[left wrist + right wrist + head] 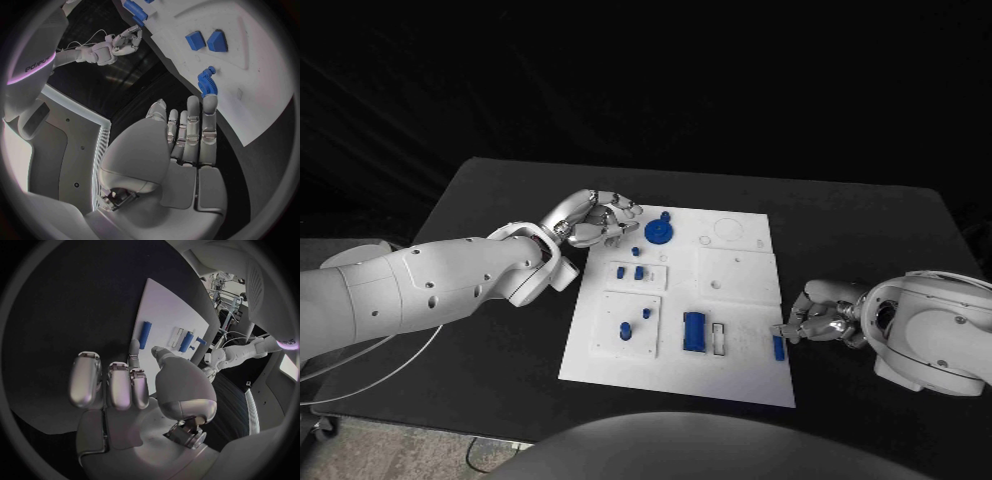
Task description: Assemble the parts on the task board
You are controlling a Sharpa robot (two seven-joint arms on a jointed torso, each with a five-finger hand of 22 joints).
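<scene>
Blue bar [777,347] lengthwise toward robot

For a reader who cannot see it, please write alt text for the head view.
A white rectangular task board lies in the middle of a black table, with small blue parts on it. The robot's left hand is at the board's far left corner, near a round blue part; its right hand is at the board's right edge, beside a short blue bar.
</scene>
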